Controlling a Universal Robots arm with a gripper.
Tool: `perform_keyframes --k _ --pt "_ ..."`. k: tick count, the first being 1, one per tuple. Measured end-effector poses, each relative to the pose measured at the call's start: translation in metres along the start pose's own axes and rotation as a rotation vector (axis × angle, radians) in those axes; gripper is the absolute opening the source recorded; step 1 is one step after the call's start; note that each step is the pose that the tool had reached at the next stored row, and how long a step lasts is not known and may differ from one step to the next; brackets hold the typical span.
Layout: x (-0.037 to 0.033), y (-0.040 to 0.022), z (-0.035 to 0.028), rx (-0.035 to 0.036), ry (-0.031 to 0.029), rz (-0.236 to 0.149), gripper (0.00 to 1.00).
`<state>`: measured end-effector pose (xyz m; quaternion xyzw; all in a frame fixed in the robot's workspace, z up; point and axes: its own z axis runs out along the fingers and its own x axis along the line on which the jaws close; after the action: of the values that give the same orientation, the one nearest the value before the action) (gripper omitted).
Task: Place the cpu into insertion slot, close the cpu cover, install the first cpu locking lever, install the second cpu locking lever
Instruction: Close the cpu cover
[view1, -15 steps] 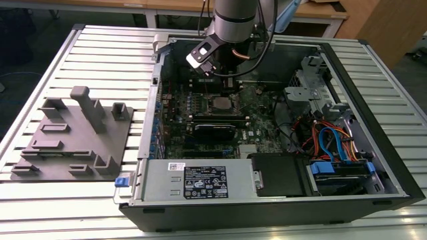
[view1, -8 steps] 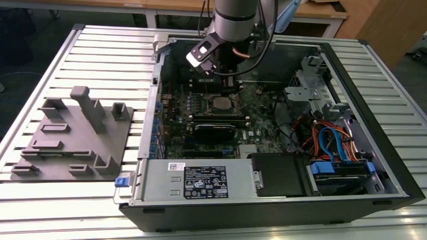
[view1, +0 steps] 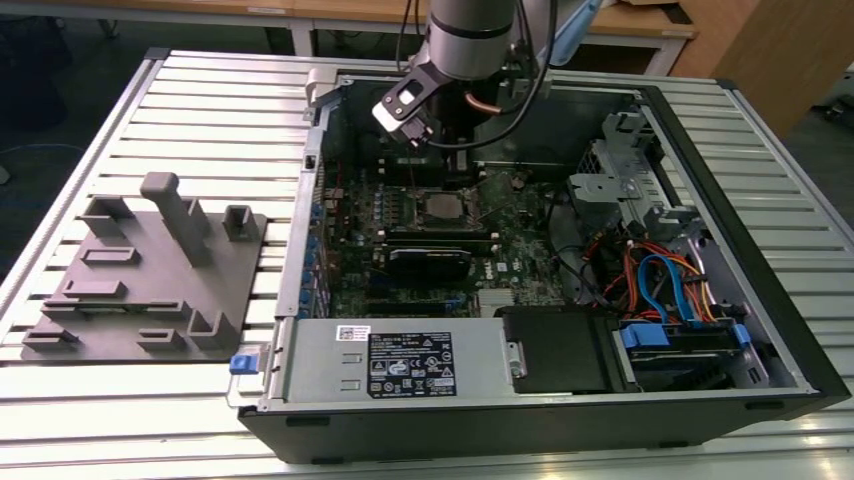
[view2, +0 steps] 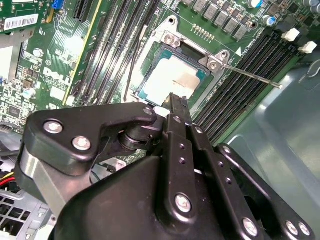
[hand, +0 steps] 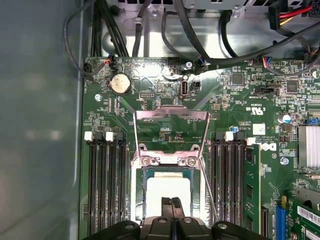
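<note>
Gripper (hand: 171, 201) tips together over cpu (hand: 168, 186): pale silver sq. top.

First wrist view: one edge of the small, flat, square cpu (hand: 169, 189) with a silver-grey metal top was hidden behind the black gripper (hand: 171, 201), its fingertips pressed together and its body cut off by the picture's edge; glare washed out the chip's surface. Second wrist view: the gripper (view2: 178, 100) and its black linkages covered one corner of the cpu (view2: 172, 79). Exterior view: the grey cylindrical arm (view1: 470, 35) was cut off at the top edge, and the cpu (view1: 441, 207) was too small to show detail.
</note>
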<state>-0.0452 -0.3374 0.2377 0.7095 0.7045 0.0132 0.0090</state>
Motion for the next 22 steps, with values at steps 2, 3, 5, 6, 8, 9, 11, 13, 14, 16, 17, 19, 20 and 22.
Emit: perform_keyframes --k 2,3,5,6,8,9,11,13,14,16,17,19,20,22 --pt "0.0 0.0 -0.0005 0.0 0.0 0.0 0.1" --pt "0.0 0.0 -0.0007 -0.0001 0.0 0.0 0.1" --pt "0.0 0.0 -0.0013 0.0001 -0.0003 0.0 0.1" --pt "0.0 0.0 -0.0016 0.0 -0.0003 0.0 0.1" --pt "0.0 0.0001 -0.0021 0.0 -0.0004 0.0 0.1" --pt "0.0 0.0001 -0.0024 0.0 -0.0004 0.0 0.1" --pt "0.0 0.0001 -0.0032 0.0001 -0.0006 0.0 0.1" --pt "0.0 0.0001 -0.004 0.0 -0.0005 0.0 0.1" --pt "0.0 0.0001 -0.0044 0.0 -0.0006 0.0 0.1" --pt "0.0001 0.0002 -0.0046 -0.0001 -0.0003 0.0 0.1" --pt "0.0001 0.0001 -0.0046 -0.0002 -0.0004 0.0 0.1" --pt "0.0 0.0001 -0.0048 0.0 -0.0008 0.0 0.1" --pt "0.0 0.0001 -0.0048 0.0 -0.0008 0.0 0.1" --pt "0.0 0.0005 -0.0048 0.0001 -0.0008 0.0 0.1"
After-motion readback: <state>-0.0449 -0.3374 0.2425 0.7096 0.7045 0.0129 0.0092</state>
